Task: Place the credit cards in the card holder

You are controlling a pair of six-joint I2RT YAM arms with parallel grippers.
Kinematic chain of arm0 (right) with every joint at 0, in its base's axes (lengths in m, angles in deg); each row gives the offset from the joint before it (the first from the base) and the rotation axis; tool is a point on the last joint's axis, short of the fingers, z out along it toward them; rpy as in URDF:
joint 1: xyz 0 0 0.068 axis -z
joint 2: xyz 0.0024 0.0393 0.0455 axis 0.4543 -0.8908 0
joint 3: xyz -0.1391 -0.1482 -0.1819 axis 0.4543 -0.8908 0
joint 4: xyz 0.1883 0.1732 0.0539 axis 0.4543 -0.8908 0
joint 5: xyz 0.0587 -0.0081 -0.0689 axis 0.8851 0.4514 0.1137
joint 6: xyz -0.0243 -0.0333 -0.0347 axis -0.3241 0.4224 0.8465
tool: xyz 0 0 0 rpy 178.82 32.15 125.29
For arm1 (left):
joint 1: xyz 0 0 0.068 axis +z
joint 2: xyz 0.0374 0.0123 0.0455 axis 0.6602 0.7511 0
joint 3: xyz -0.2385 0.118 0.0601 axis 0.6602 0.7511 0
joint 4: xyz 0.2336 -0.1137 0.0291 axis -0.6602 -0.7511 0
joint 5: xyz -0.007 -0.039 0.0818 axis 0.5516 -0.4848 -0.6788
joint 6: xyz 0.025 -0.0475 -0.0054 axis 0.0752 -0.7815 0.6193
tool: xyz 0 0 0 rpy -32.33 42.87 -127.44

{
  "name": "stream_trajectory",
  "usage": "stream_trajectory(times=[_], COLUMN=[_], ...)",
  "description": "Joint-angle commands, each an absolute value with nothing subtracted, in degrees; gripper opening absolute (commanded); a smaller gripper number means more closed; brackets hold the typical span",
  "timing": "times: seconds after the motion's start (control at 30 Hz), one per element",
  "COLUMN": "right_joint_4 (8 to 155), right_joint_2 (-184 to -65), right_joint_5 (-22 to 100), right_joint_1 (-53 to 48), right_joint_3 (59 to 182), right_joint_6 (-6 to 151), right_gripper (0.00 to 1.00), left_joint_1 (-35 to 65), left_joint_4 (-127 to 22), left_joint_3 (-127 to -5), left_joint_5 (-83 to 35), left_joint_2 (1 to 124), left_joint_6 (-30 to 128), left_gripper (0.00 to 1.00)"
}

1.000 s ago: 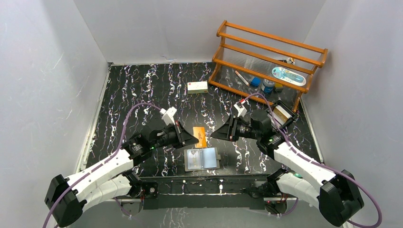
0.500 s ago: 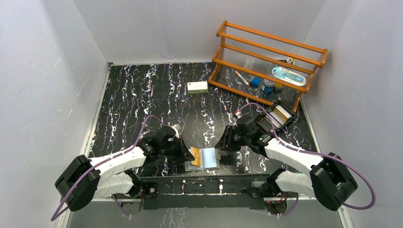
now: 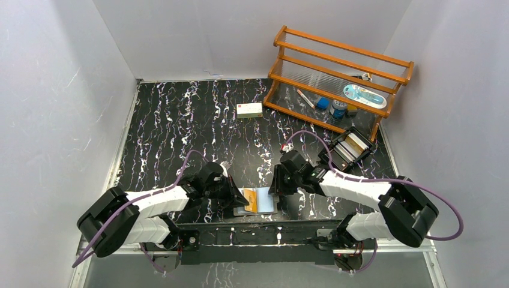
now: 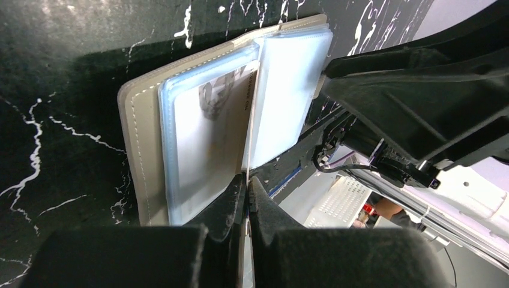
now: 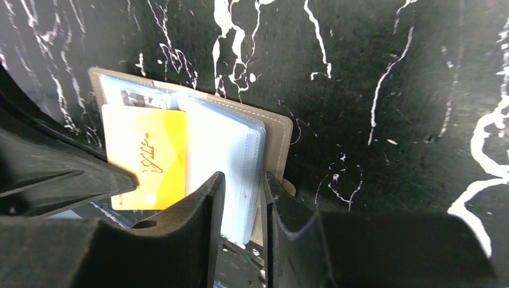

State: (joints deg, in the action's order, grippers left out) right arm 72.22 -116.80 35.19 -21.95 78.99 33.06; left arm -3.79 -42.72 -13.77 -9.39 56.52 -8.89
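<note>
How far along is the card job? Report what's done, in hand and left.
Done: the card holder lies open, and one left sleeve already seems to hold a card.
In hand: the left gripper pinches the yellow card over the open sleeves; the right gripper is closing on the holder's right edge.
Left: seat that card; the black tray seems to hold more.

Black marble-pattern tabletop (image 3: 180,120) with white veining, grey walls around it. Small white box with red mark (image 3: 249,110) mid-far. Wooden rack (image 3: 336,78) far right, holding a pen, blue items and a blister pack. Black open-topped tray (image 3: 351,146) just in front of the rack.
</note>
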Motion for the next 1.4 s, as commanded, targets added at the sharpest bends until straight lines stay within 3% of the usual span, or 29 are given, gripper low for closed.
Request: stream_trajectory(times=[0.0, 0.4, 1.03, 1.23, 1.37], right_joint_4=[74.36, 74.76, 74.56, 72.04, 73.18], right_joint_2=[-119.53, -121.93, -120.39, -118.59, -118.61], right_joint_5=[33.35, 29.36, 28.33, 26.78, 27.47], right_joint_1=[-24.57, -26.32, -26.32, -26.33, -26.27], right_joint_3=[80.59, 77.47, 75.88, 75.65, 74.18], right_joint_6=[32.4, 31.55, 28.7, 28.57, 28.25], right_gripper=[0.35, 0.25, 0.23, 0.27, 0.26], left_joint_1=[-3.51, -3.51, -3.51, -3.52, -3.51], left_joint_4=[-41.31, -36.28, -31.7, -37.21, -41.09], left_joint_3=[-14.22, -12.87, -10.45, -12.02, -13.36], left_joint_5=[-8.52, -8.56, -8.41, -12.27, -14.3], left_joint_2=[57.19, 58.56, 61.39, 60.06, 58.38], left_joint_6=[-7.37, -3.29, -1.48, -0.67, 0.06], left_gripper=[0.0, 0.0, 0.0, 0.09, 0.27])
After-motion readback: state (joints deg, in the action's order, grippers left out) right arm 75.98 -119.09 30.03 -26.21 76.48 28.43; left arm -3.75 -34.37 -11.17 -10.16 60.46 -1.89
